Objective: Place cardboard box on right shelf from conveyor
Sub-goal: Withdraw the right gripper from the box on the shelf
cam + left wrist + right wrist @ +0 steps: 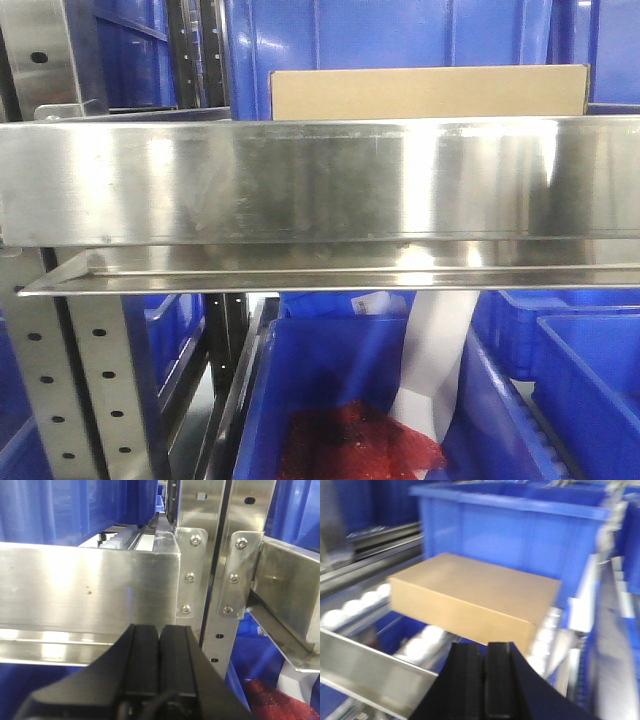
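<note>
Already the box (470,597) is sitting on the shelf (300,180), looking light and stiff; both grippers (159,635) (484,652) are closed, empty.

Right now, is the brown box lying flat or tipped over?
Lying flat. In the right wrist view the cardboard box rests on the shelf's white rollers with its broad face up, closed, in front of a blue bin.
</note>
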Motion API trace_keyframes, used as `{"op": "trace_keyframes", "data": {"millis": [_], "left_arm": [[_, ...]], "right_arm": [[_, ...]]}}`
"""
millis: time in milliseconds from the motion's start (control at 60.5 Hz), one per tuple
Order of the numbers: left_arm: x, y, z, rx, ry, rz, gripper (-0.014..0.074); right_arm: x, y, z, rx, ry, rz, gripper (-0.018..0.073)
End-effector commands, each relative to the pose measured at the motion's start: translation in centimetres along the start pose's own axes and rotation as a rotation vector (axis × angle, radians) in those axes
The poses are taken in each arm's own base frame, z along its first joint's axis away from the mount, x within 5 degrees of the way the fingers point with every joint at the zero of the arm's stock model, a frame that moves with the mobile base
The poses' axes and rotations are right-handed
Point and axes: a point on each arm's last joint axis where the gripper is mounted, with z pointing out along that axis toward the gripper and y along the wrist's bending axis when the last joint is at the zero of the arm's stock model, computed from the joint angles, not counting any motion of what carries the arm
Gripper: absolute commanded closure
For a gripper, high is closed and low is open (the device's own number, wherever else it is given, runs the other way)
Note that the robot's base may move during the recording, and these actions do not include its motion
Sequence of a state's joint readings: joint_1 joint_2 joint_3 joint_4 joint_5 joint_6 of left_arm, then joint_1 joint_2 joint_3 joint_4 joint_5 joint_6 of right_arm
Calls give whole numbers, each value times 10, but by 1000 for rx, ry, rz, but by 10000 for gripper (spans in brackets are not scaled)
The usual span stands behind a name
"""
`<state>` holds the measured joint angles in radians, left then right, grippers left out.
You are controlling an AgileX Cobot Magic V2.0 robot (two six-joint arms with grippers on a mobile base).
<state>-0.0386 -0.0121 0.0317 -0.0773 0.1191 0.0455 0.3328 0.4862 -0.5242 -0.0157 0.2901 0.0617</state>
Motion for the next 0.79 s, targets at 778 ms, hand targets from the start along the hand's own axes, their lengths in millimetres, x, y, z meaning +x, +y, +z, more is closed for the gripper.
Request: {"op": "trace_keyframes", "data": {"millis": [778], "left_arm": [[-6, 0, -1, 4, -92, -5, 713]], "right_arm": [[121, -27, -35, 389, -332, 6, 502]]}}
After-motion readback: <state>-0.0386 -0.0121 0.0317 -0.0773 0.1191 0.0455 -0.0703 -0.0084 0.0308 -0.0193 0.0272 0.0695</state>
